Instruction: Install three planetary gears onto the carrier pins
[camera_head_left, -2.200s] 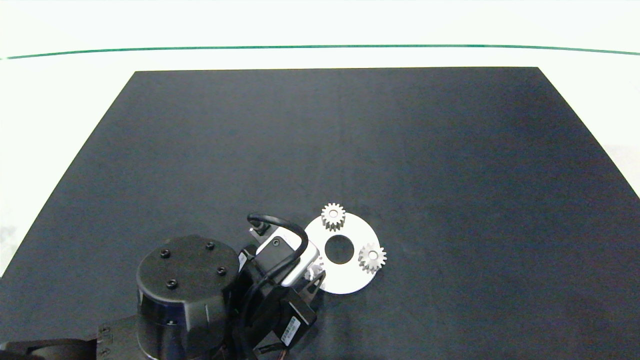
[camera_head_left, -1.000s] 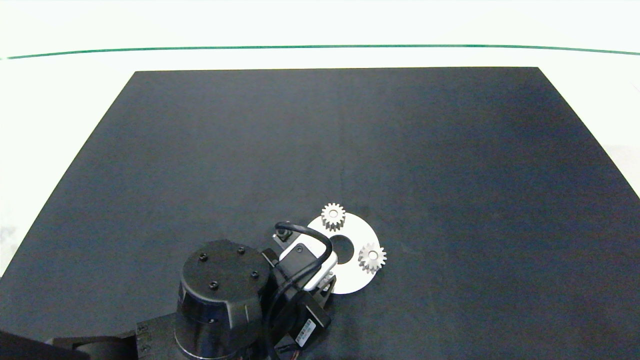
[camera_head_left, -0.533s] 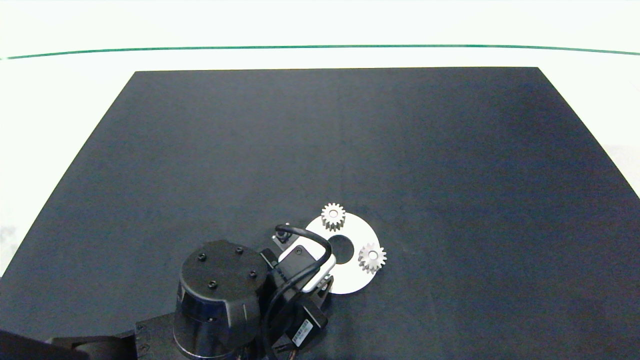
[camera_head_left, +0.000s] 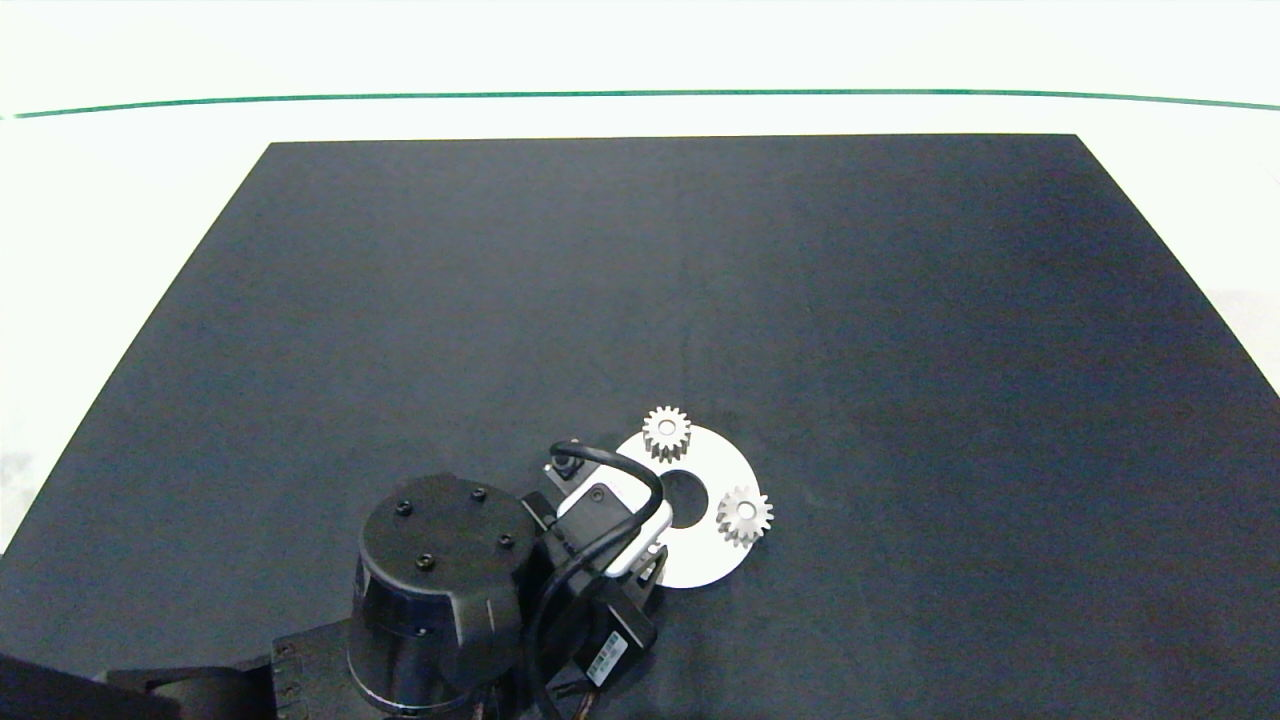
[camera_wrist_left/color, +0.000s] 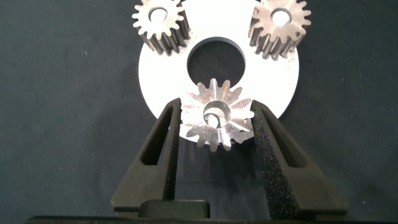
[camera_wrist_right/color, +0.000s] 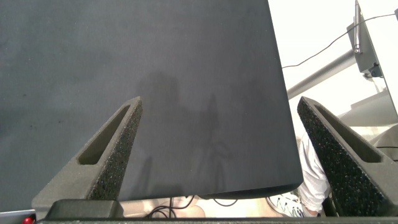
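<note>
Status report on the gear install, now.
Left gripper shut on third gear, over last pin. Two gears seated on disc. Right gripper open, away. Nothing obstructing.

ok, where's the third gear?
Left wrist view: third gear between the left gripper fingers, over the disc rim, opposite the two mounted gears.
</note>
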